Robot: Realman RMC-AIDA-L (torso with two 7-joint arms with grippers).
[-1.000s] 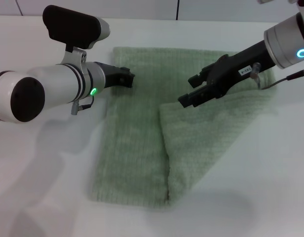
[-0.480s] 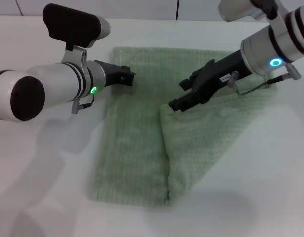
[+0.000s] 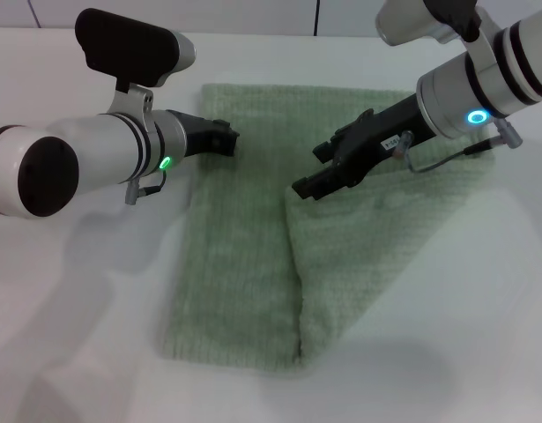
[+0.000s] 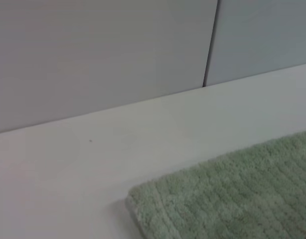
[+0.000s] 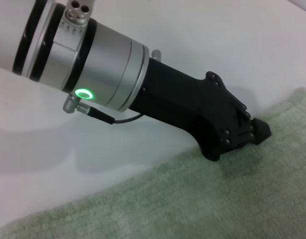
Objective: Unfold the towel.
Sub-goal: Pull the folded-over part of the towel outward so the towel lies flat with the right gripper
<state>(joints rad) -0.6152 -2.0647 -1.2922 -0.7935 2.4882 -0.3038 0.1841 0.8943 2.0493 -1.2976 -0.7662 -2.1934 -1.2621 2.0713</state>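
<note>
Left wrist view: towel point(image 4: 232, 199) corner only

A plain robot test bench, lab-like rather than domestic; a smooth white table point(image 3: 68, 291) runs back to a pale grey panelled wall point(image 4: 103, 55) split by two dark vertical seams point(image 4: 210, 42); two white-and-black robot arms reach over the table, one green and one blue status light glowing; only a sage-green towel point(image 3: 244, 264) lies on the table.
</note>
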